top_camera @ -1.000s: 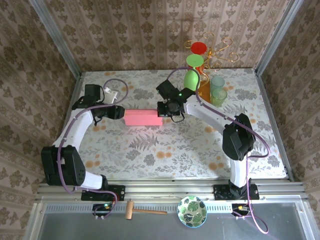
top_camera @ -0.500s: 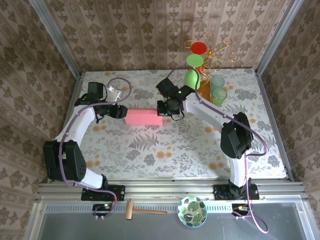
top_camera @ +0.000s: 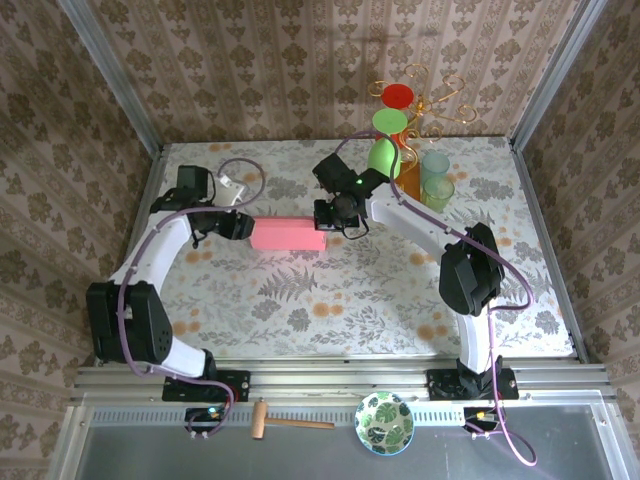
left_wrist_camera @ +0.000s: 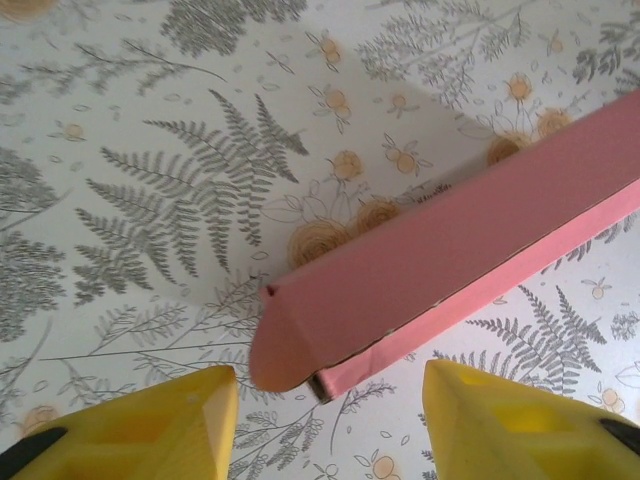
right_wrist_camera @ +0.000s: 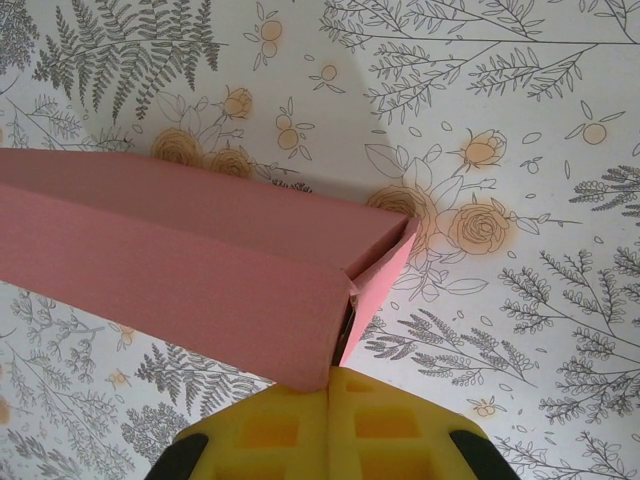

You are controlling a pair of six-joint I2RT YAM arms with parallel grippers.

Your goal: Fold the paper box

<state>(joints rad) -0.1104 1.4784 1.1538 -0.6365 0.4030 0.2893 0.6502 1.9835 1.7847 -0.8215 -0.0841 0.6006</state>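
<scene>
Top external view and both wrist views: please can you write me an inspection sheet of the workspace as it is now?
Surface: floral table cover, flat, no spill seen.
Job's things: paper box, pink, folded into a long shape, held up above the cover between the arms.
Clutter: cups and wire stand with coloured discs at the far right; mallet and bowl on the near ledge.
Grippers: left gripper open, astride one box end; right gripper shut, tips at the other end.
Cables: purple cable looping behind the left arm, another along the right arm; no snag seen.
Surroundings: patterned walls, metal rail.
</scene>
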